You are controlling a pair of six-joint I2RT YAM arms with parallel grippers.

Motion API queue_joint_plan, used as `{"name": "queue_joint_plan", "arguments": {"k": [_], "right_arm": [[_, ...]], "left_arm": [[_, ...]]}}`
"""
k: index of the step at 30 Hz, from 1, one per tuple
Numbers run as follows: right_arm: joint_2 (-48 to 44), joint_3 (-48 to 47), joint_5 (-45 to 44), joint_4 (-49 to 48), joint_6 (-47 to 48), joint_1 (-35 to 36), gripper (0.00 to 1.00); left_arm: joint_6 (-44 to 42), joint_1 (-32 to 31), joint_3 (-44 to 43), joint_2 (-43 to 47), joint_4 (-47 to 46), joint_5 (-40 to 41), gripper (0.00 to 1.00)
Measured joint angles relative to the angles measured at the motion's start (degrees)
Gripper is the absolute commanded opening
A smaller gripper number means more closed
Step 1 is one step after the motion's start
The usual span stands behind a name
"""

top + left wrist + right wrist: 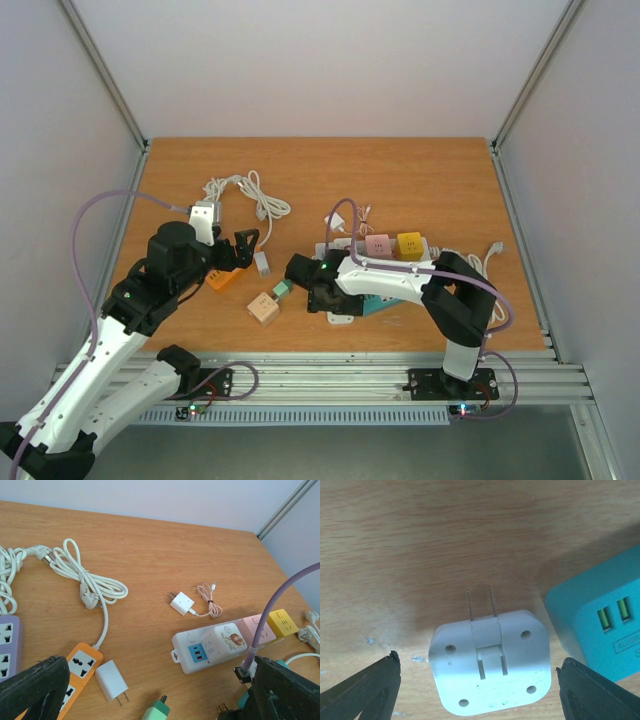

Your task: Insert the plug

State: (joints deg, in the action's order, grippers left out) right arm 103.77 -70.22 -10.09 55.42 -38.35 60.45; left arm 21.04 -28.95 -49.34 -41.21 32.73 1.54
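A white flat plug adapter (490, 662) lies on the wooden table with two prongs folded out, pointing away from the camera. My right gripper (480, 680) is open and straddles it, one finger on each side, neither touching. In the top view the right gripper (318, 290) is low over this adapter (343, 318). A white power strip (210, 647) with blue USB ports, a pink cube and a yellow cube lies to the right. My left gripper (160, 685) is open and empty above a small white charger (112, 681) and a green plug (157, 711).
A teal power strip sits just right of the adapter. An orange power strip (80, 665) with a coiled white cable (85, 580), a purple strip (7, 645), a white charger with a pink cable (181, 603) and a beige cube (263, 308) lie around.
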Motion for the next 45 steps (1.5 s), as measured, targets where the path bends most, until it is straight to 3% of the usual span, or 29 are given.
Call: {"name": "queue_joint_plan", "arguments": {"k": [9, 18, 21, 28, 39, 45], "right_arm": [[0.9, 2.3, 0.2, -2.1, -3.6, -0.3, 0.88], [1.3, 5.1, 2.9, -9.6, -0.5, -2.0, 0.57], [1.3, 5.1, 2.7, -9.7, 0.1, -2.0, 0.53], [-1.0, 6.9, 2.4, -11.6, -0.3, -2.1, 0.52], [-24.6, 8.5, 3.0, -22.5, -6.2, -5.1, 0.53], [-28.0, 4.9, 6.8, -25.8, -14.1, -10.1, 0.54]], "left_arm": [[0.0, 0.0, 0.0, 0.0, 0.0, -0.1, 1.0], [0.0, 0.0, 0.0, 0.0, 0.0, -0.3, 0.99], [0.1, 0.0, 0.0, -0.2, -0.2, -0.7, 0.99], [0.1, 0.0, 0.0, -1.2, -0.6, -2.4, 0.99], [1.1, -0.2, 3.2, -2.8, -7.0, -14.7, 0.99], [5.2, -4.6, 7.5, -1.9, -15.1, -15.7, 0.97]]}}
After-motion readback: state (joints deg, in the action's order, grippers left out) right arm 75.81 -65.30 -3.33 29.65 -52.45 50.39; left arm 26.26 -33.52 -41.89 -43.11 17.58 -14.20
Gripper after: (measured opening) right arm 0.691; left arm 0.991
